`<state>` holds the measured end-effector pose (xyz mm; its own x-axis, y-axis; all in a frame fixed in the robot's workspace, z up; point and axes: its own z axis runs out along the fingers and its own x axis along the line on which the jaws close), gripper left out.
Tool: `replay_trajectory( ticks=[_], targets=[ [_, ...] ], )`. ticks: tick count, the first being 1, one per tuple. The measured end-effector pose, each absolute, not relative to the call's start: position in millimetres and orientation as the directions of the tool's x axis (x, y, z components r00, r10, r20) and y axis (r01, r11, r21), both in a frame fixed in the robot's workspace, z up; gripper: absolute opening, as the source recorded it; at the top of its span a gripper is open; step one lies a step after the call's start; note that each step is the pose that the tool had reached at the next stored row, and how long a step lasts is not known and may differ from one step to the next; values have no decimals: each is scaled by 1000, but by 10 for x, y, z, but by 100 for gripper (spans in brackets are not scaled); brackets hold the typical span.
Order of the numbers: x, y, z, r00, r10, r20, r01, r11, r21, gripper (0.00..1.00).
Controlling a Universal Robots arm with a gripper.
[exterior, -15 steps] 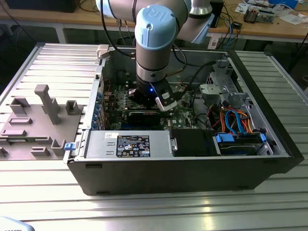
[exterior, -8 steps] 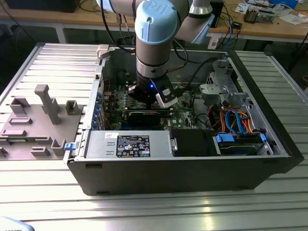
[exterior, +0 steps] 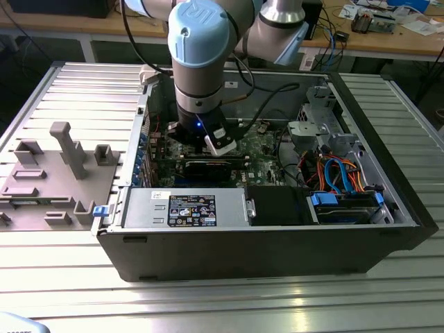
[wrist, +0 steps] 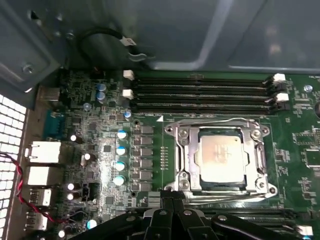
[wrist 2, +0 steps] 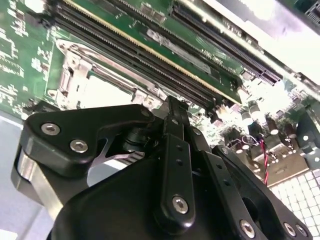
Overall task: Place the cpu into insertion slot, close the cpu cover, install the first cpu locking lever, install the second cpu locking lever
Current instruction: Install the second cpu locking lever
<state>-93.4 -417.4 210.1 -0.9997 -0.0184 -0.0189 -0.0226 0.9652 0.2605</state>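
Black sticker (exterior: pixel 191 210): on the grey metal box at the near side of the case; white print and small symbols, too fine to read.
White sticker (exterior: pixel 161 197): just to the exterior view's left of the black one; nothing legible.
Arm joint cap (exterior: pixel 198 15): a raised logo mark on the blue cap.
White triangle (wrist: pixel 159 119): printed on the green board (wrist: pixel 107 150), near a corner of the cpu cover (wrist: pixel 186 150).
Cpu (wrist: pixel 222 153): faint marks on its metal top, unreadable.
Green board: tiny white lettering, unreadable.
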Motion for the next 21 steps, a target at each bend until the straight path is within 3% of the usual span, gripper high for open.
replay_trajectory(
  ticks=[21],
  targets=[
    [-941,-4119,1988,-1000,-20,-19,-24,967,256,11]
  ],
)
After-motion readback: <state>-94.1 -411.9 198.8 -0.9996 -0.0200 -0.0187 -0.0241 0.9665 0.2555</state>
